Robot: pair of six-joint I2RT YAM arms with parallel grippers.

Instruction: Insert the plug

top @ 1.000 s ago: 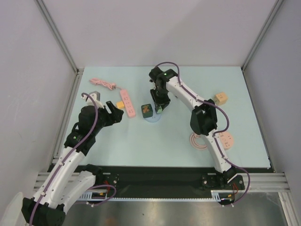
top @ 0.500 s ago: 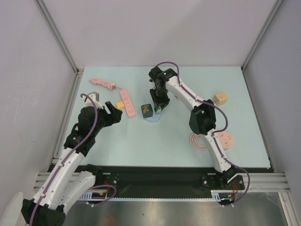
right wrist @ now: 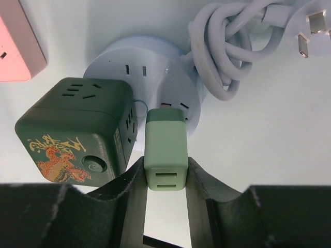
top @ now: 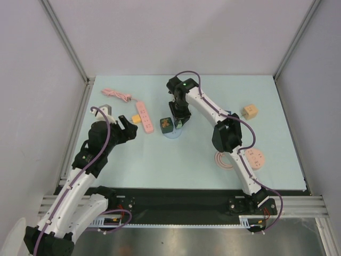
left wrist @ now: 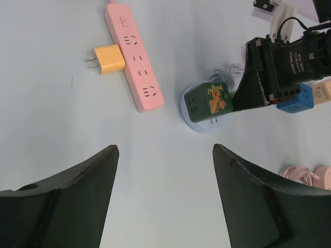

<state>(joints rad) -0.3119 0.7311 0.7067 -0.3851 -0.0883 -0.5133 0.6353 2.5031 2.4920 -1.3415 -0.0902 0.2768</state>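
Presently, contents of my tabletop (top: 186, 160), listed by view.

Right tool (right wrist: 165, 170): narrow, both fingers clamped on the sides of the pale green plug (right wrist: 165, 144), lower centre of the right wrist frame.
Plug: standing vertical in frame, its far end against the round pale blue socket hub (right wrist: 150, 62). I cannot tell whether its prongs are seated.
Dark green cube socket (right wrist: 72, 124), dragon print on one face: on the hub, just left of the plug.
White coiled cord (right wrist: 227, 46): upper right, beside the hub, its bare prongs at the frame's corner.

Left tool (left wrist: 164, 155): wide, holding nothing, above bare tabletop at the bottom of the left wrist frame.
Pink power strip (left wrist: 134, 57): upper left, lying flat.
Yellow plug (left wrist: 108, 59): lying against the strip's left edge, prongs pointing away from it.
Blue cube (left wrist: 295, 98): right edge, partly hidden behind my right tool.

Overhead view, right side: beige cube (top: 250, 111), well apart from the hub. Pink round socket (top: 256, 159) sits lower right.
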